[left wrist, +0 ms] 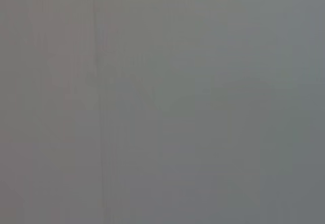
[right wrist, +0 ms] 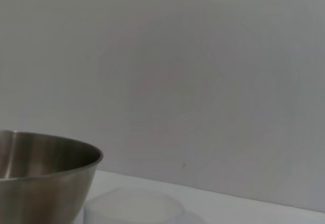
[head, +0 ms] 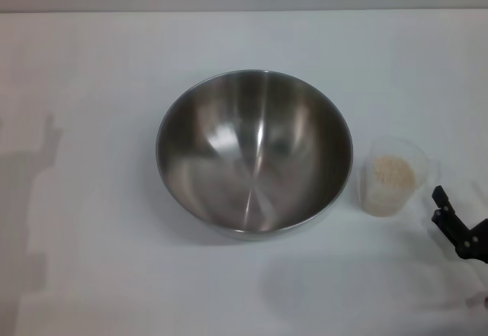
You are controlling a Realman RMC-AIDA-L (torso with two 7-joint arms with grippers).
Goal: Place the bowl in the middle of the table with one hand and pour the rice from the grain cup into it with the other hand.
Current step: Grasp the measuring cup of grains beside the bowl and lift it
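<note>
Large round stainless-steel bowl (head: 254,153) stands upright on plain white surface (head: 91,260), inside shiny, no grains in it. Small clear plastic grain cup (head: 391,176) just beside bowl on robot's right, apart from it, upright, holds heap of pale beige rice (head: 390,177). Right pincer (head: 451,223) near cup, beyond it from bowl, touching nothing; fingers' spread cannot tell. Left pincer not visible.
</note>
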